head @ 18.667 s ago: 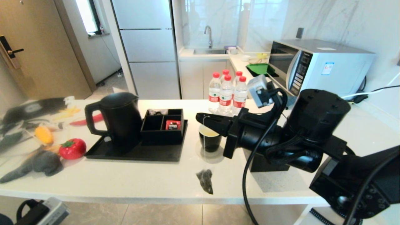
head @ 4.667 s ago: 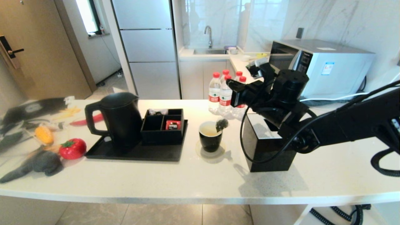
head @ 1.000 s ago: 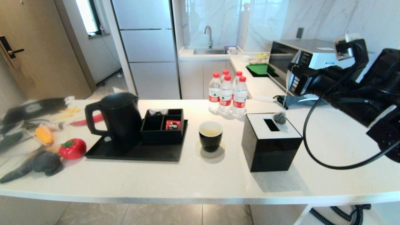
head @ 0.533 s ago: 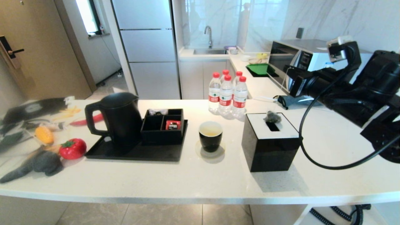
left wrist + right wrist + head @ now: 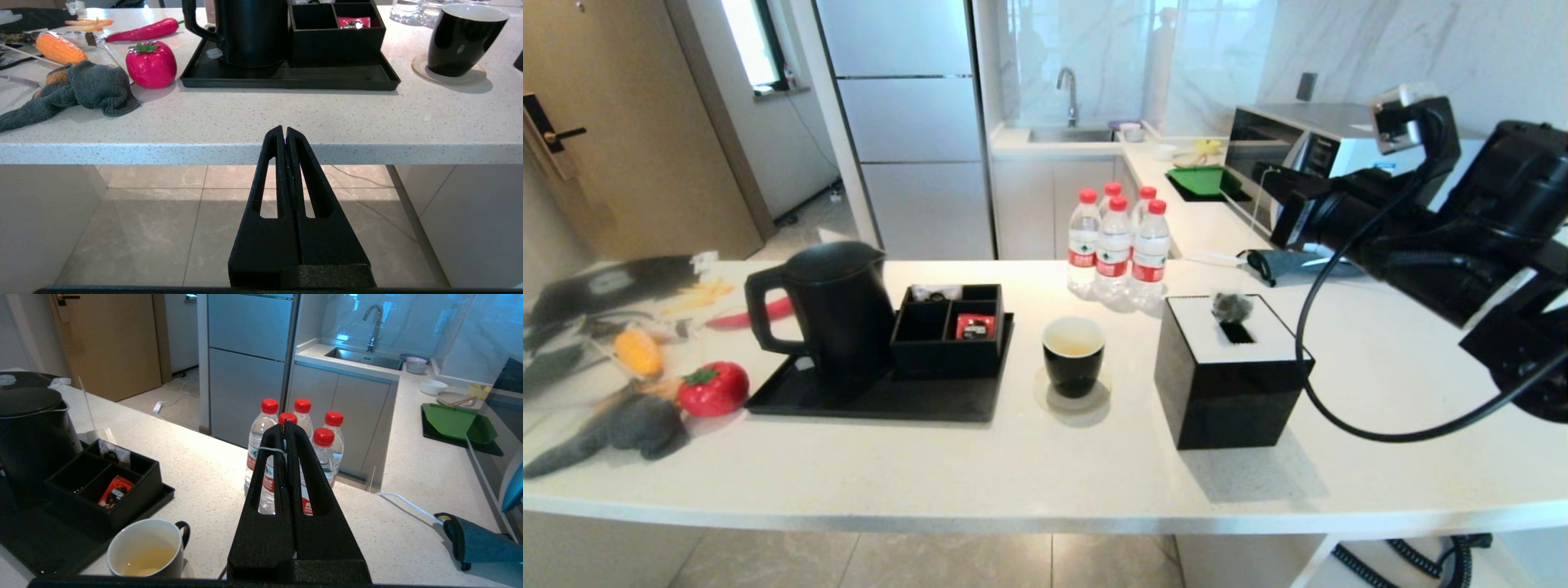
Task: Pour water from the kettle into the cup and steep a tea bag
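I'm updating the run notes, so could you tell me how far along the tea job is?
Done: the kettle sits on its tray and the cup holds yellowish water. In hand: the right gripper, shut on the string, has the tea bag resting on the tissue box. Left: letting go of the string. The left gripper is parked in front of the counter.

Right arm (image 5: 1437, 237): matte black, bulky rounded joints, thick black cable looping beneath, small grey-white camera block on wrist. Both grippers: black tapered fingers (image 5: 286, 171) with slotted cut-outs.

Black kettle (image 5: 837, 306) upright on tray; black cup (image 5: 1073, 356) holds yellowish water (image 5: 1072, 347); tea bag (image 5: 1231, 307) atop tissue box
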### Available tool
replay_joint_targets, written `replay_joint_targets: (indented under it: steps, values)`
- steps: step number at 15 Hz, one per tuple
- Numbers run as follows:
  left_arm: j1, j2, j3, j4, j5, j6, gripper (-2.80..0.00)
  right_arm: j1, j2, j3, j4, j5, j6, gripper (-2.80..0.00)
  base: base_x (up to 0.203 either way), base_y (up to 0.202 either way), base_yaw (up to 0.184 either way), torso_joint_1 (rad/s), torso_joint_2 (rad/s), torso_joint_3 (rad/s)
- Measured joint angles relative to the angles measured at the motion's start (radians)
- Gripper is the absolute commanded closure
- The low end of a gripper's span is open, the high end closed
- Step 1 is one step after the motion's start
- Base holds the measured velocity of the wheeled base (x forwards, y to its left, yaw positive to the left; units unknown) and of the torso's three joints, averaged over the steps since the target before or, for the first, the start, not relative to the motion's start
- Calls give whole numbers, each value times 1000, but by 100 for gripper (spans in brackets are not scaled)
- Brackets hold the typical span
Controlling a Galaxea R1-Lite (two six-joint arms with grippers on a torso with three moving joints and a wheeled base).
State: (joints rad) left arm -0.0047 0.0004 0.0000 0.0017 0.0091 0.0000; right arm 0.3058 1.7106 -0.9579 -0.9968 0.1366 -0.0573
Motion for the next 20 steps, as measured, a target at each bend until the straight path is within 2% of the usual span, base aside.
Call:
replay_joint_targets:
  steps: [8, 16, 20]
  values:
    - [0, 0, 0, 0, 0, 0, 0, 9, 3, 27, -2, -2, -1, 0, 0, 0, 0, 0, 0, 0]
    - [0, 0, 0, 0, -1, 0, 0, -67, 4, 29, -1, -2, 0, 0, 0, 0, 0, 0, 0, 0]
    - [0, 0, 0, 0, 0, 0, 0, -73, 4, 59, -4, 1, -1, 0, 0, 0, 0, 0, 0, 0]
